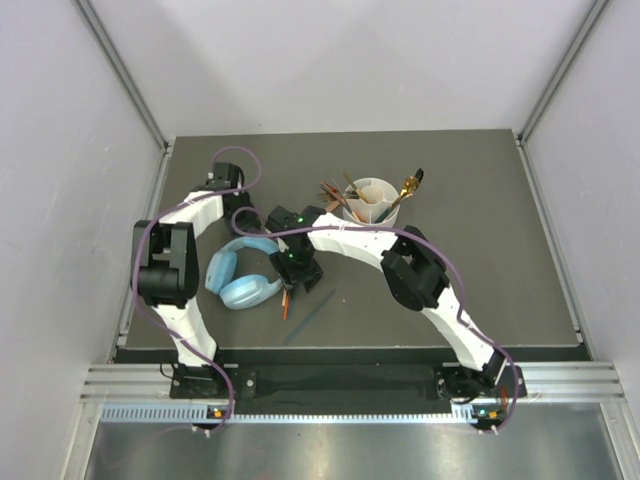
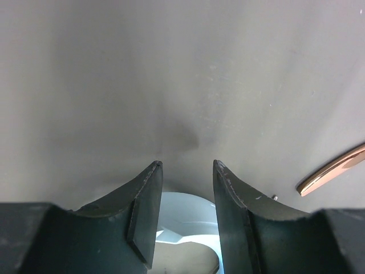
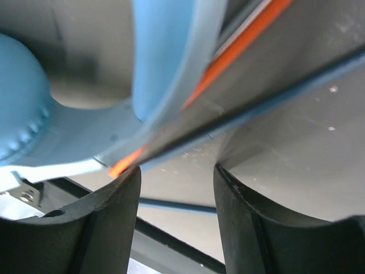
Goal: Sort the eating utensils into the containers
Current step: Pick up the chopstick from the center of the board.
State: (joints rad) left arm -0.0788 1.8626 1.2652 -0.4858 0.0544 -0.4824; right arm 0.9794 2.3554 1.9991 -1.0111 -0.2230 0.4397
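The left gripper (image 2: 187, 165) hovers over the dark table (image 1: 500, 250) with its jaws partly apart and nothing between them. A curved bronze handle (image 2: 333, 173) lies off to its right. Light blue headphones (image 1: 243, 278) sit just below it. The right gripper (image 3: 177, 170) points down beside the headphones – jaws parted about as wide, gripping nothing. An orange chopstick (image 3: 239, 43) and a dark teal chopstick (image 3: 274, 100) lie on the table just past its fingertips, the orange one's end close to the left finger. Farther right and toward the back stands the round white divided holder (image 1: 378, 187) – bronze and gold utensils (image 1: 335, 192) stick out of it.
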